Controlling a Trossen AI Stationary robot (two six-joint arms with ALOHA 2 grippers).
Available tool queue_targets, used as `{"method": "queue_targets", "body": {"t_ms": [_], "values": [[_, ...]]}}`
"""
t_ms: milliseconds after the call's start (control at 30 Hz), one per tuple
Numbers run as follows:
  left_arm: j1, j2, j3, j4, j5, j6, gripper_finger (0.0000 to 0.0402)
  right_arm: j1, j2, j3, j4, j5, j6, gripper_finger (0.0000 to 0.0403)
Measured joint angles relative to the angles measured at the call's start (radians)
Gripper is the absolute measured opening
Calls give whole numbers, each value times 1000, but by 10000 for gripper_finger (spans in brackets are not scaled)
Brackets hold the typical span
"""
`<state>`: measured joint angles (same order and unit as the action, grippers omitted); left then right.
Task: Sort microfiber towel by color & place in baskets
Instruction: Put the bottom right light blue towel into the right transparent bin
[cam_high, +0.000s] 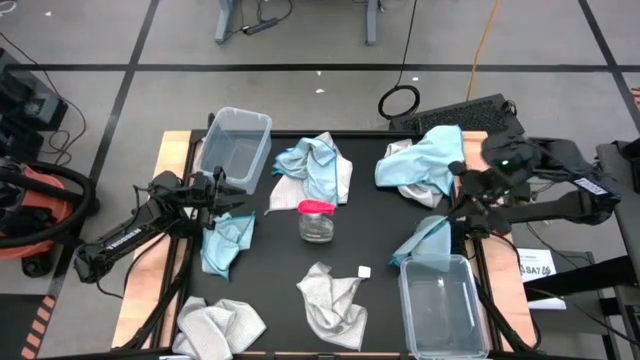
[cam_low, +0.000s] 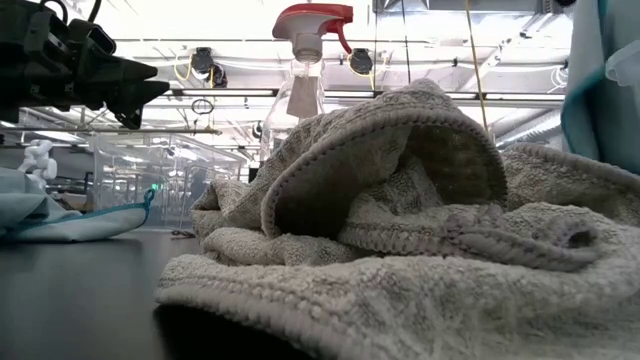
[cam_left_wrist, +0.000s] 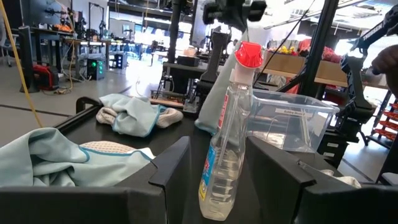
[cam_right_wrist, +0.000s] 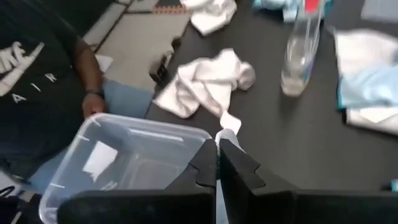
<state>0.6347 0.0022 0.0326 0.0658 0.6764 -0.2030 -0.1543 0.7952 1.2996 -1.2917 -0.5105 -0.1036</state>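
High view: the right gripper, fingers pressed together on a light blue towel, hangs just beside the far rim of the near-right basket; the towel trails toward that rim. Left gripper waits, fingers apart.

We saw a black worktop carrying light blue towels and pale grey-white towels, their edges stitched in matching thread. The two baskets were clear and colourless. A clear spray bottle had a red-pink cap. Both arms were dark.
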Motion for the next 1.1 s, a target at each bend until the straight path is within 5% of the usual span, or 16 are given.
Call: {"method": "queue_targets", "body": {"t_ms": [467,700,1100], "values": [[0,0,0,0,0,0,161,-1,65,-428,112,107,18,0],[0,0,0,0,0,0,161,-1,153,-512,156,168,41,13],[0,0,0,0,0,0,161,23,270,-511,267,242,48,225]]}}
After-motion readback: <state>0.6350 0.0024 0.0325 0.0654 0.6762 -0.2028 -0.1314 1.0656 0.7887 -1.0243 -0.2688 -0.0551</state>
